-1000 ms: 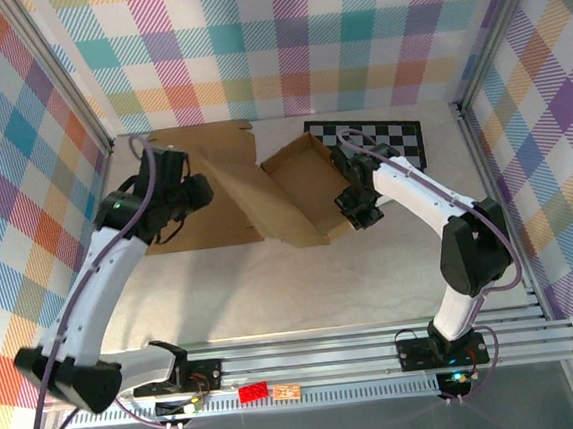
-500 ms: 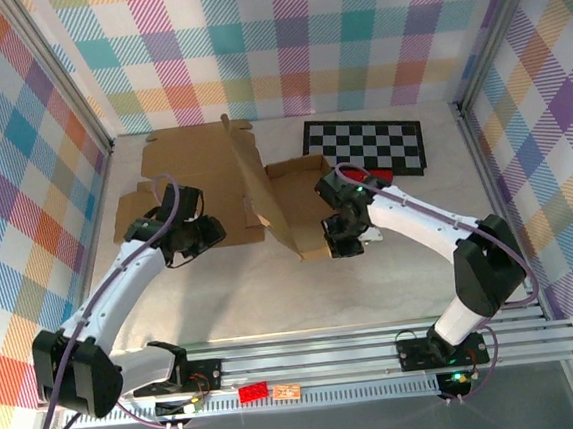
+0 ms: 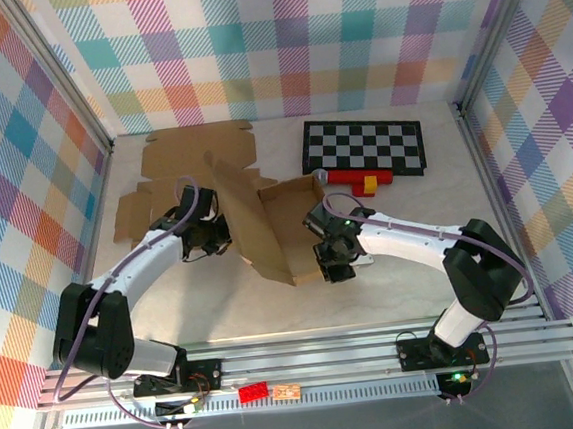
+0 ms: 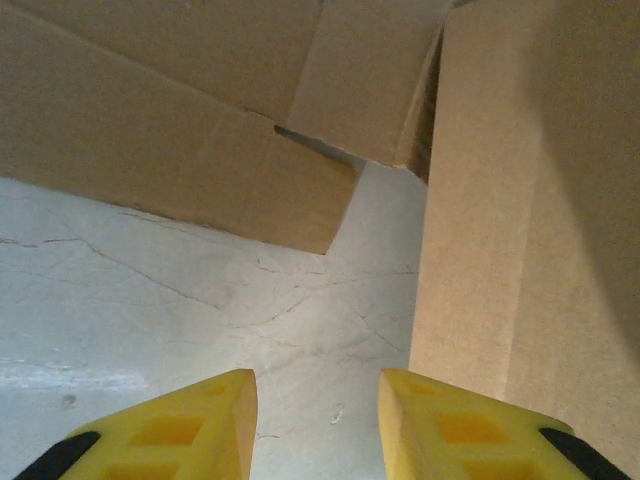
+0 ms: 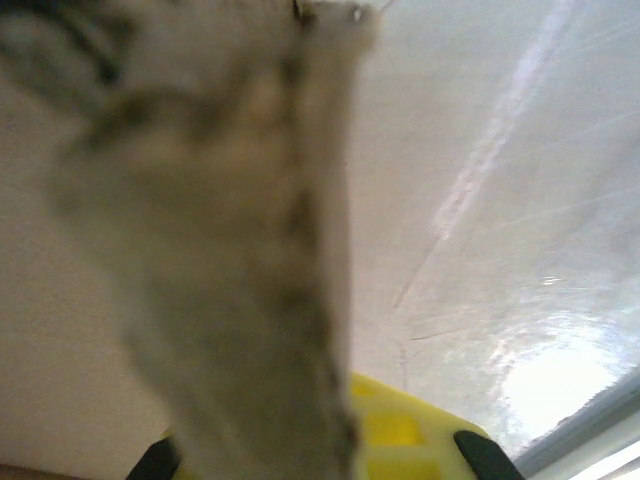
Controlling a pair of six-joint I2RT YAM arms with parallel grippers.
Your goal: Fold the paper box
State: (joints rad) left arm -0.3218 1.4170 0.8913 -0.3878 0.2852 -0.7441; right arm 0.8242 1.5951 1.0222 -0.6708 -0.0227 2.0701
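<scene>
Paper box (image 3: 252,222): centre of the top view, flat flaps spreading to the upper left, one panel raised aslant.
Left arm: bent low from the lower left; left gripper (image 3: 215,239) beside the raised panel, jaws apart over bare table (image 4: 150,300).
Right arm: curving in from the lower right; right gripper (image 3: 333,261) clamped on the box's blurred wall edge.

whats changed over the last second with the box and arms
The paper box slid toward the arm bases along with the right end effector at its wall, uncovering a red block beside the checkerboard. The left end effector pulled back nearer too, jaws open, and the flat flaps stayed about where they were. The checkerboard stayed put.
</scene>
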